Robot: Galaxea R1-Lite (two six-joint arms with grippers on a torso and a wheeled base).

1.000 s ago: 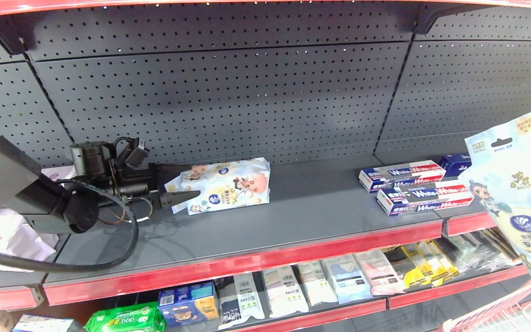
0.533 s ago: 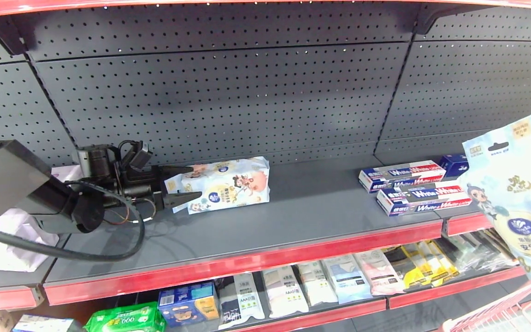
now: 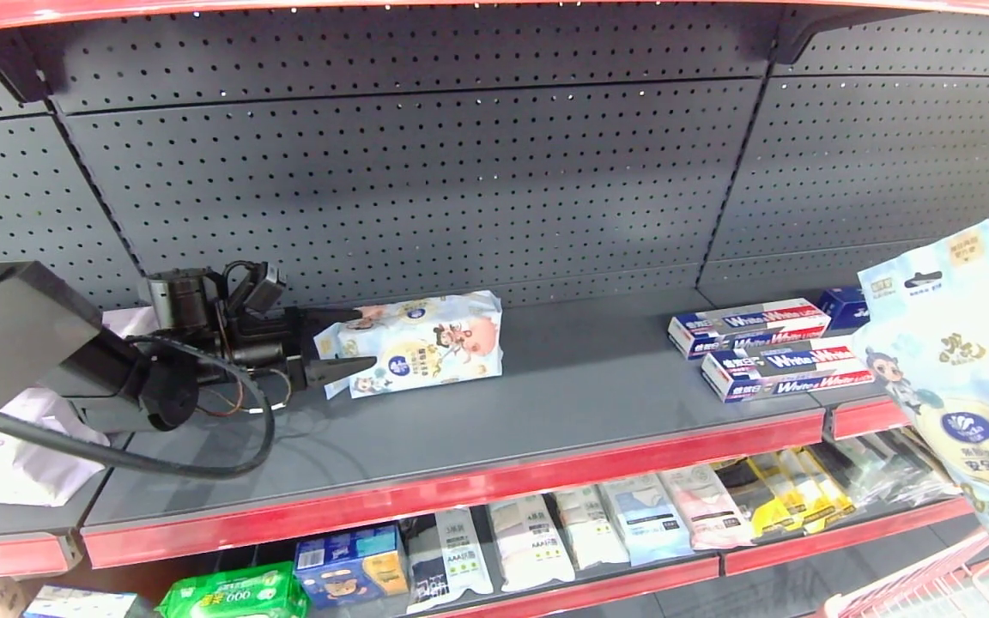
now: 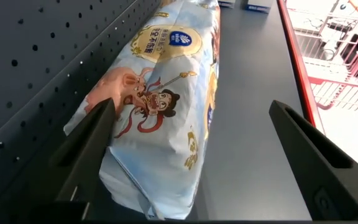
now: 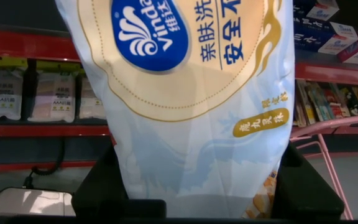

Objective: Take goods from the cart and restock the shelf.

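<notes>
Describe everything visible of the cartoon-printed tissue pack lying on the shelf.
The tissue pack is a soft, pale-blue plastic bag printed with cartoon figures and a round blue logo. It lies lengthwise on the grey shelf, close to the pegboard back. The open left gripper straddles one end, one finger against it, the other apart.

The shelf (image 3: 563, 403) is a dark grey board with a red strip (image 3: 460, 493) along its front edge. Dark grey perforated back panels (image 3: 426, 189) rise from its rear edge, divided by an upright seam (image 3: 731, 180) toward the right end. A lower tier (image 3: 632, 584) with the same red front edge sits beneath. Grey floor (image 5: 17, 177) lies below
</notes>
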